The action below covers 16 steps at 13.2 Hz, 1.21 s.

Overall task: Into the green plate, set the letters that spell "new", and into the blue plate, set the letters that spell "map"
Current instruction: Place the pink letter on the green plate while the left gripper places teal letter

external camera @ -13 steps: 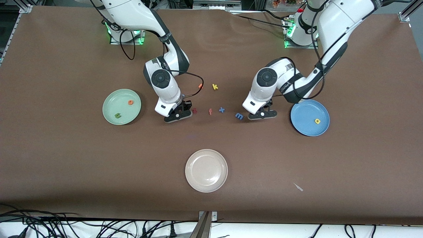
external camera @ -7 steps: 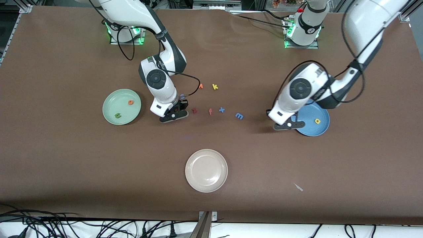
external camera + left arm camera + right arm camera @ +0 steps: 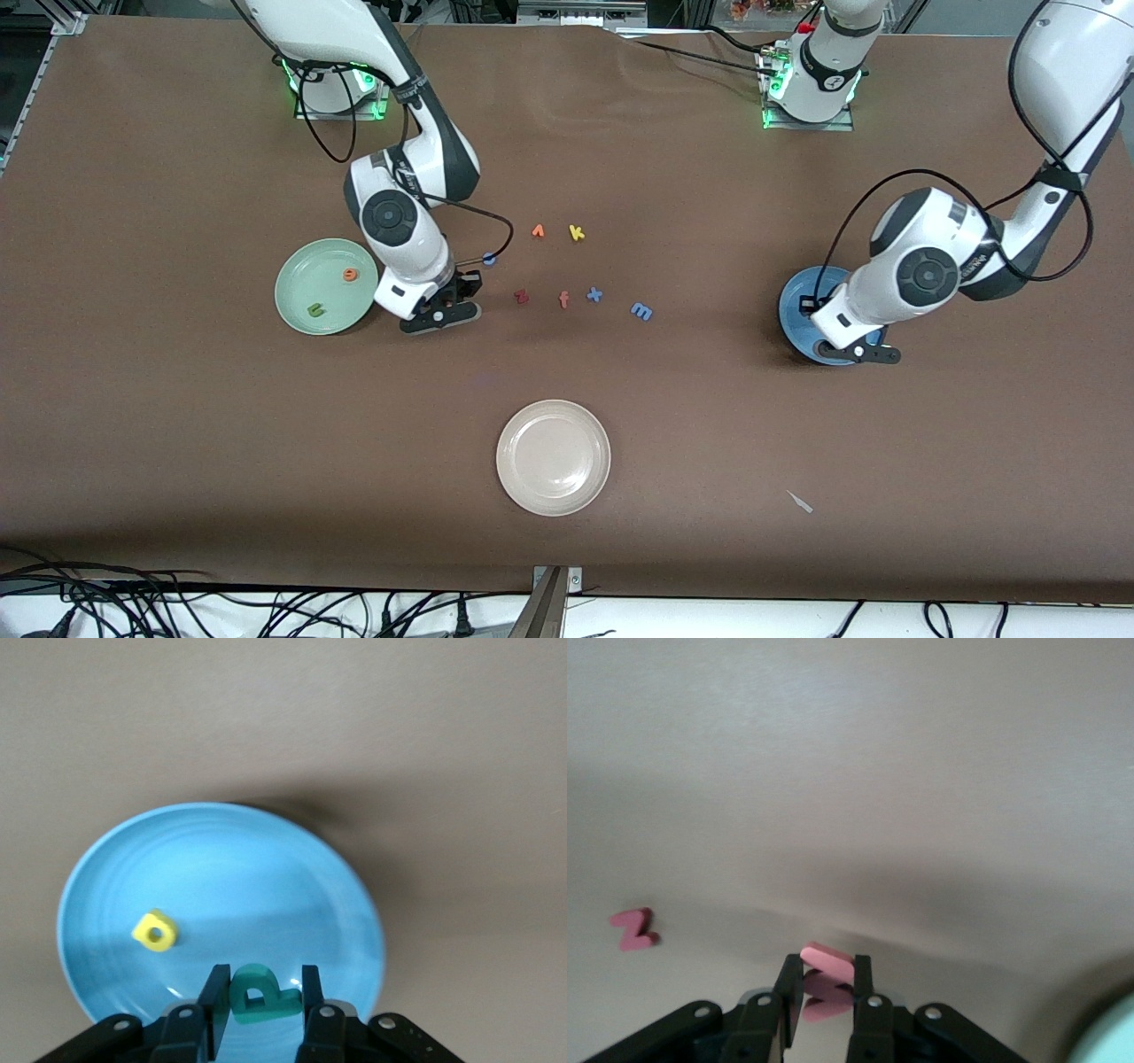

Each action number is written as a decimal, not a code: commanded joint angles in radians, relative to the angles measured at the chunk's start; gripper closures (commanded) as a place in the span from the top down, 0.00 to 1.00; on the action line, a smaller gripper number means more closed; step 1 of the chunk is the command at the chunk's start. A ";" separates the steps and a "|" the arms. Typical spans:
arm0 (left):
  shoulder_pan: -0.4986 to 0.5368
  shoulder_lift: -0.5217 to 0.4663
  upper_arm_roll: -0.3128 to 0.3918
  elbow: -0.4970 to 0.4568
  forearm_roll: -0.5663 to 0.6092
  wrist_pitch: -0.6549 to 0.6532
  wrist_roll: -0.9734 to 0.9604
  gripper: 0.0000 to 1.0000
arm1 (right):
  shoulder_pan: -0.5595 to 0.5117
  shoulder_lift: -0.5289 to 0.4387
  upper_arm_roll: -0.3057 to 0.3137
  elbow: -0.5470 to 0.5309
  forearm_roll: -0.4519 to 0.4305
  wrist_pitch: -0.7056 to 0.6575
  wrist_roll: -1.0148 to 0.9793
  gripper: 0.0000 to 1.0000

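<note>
Both arms have moved toward their plates. Up in the air, the left end effector (image 3: 259,1001) pinches the teal p (image 3: 259,994) over the blue plate (image 3: 221,868), where the yellow a (image 3: 155,931) lies. The right end effector (image 3: 826,992) pinches the pink w (image 3: 827,979) over the counter (image 3: 177,425), beside the green plate (image 3: 301,276) with n (image 3: 315,310) and e (image 3: 351,275). The m (image 3: 641,311) lies on the counter.

Two glossy white arms, dark grey joint caps, looping black cables, green-lit bases.

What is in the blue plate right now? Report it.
Only the yellow a lies in the blue plate. The teal p hangs above it, clamped in the left gripper.
</note>
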 commanded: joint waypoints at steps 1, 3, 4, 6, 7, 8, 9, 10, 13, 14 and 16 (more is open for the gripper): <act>0.044 0.007 -0.016 -0.002 0.018 -0.009 0.072 0.33 | 0.003 -0.057 -0.045 -0.004 0.005 -0.076 -0.037 0.06; 0.046 0.018 -0.007 -0.003 0.026 -0.008 0.078 0.33 | 0.001 -0.087 -0.093 -0.004 0.005 -0.146 -0.085 0.07; 0.044 0.038 -0.002 -0.003 0.032 -0.008 0.077 0.33 | 0.003 -0.092 -0.117 -0.004 0.007 -0.172 -0.131 0.07; 0.043 0.062 0.007 -0.002 0.035 -0.002 0.077 0.33 | 0.003 -0.107 -0.151 -0.004 0.010 -0.205 -0.178 0.07; 0.040 0.067 0.013 -0.002 0.035 0.000 0.077 0.33 | 0.003 -0.116 -0.171 -0.004 0.010 -0.234 -0.182 0.07; 0.038 0.070 0.018 -0.002 0.035 0.000 0.077 0.34 | 0.003 -0.121 -0.193 -0.005 0.010 -0.266 -0.202 0.07; 0.038 0.070 0.018 -0.002 0.035 0.000 0.077 0.36 | 0.003 -0.130 -0.211 -0.008 0.010 -0.289 -0.216 0.07; 0.038 0.070 0.019 -0.002 0.035 0.000 0.077 0.39 | 0.003 -0.136 -0.234 -0.010 0.010 -0.303 -0.221 0.07; 0.041 0.067 0.018 0.000 0.035 0.000 0.075 0.81 | 0.003 -0.138 -0.283 -0.014 0.007 -0.341 -0.236 0.07; 0.041 0.064 0.016 0.003 0.033 0.000 0.075 0.95 | 0.003 -0.138 -0.294 -0.016 0.007 -0.354 -0.250 0.07; 0.037 0.050 -0.008 0.012 0.020 -0.008 0.058 0.99 | 0.001 -0.138 -0.312 -0.046 0.007 -0.346 -0.264 0.07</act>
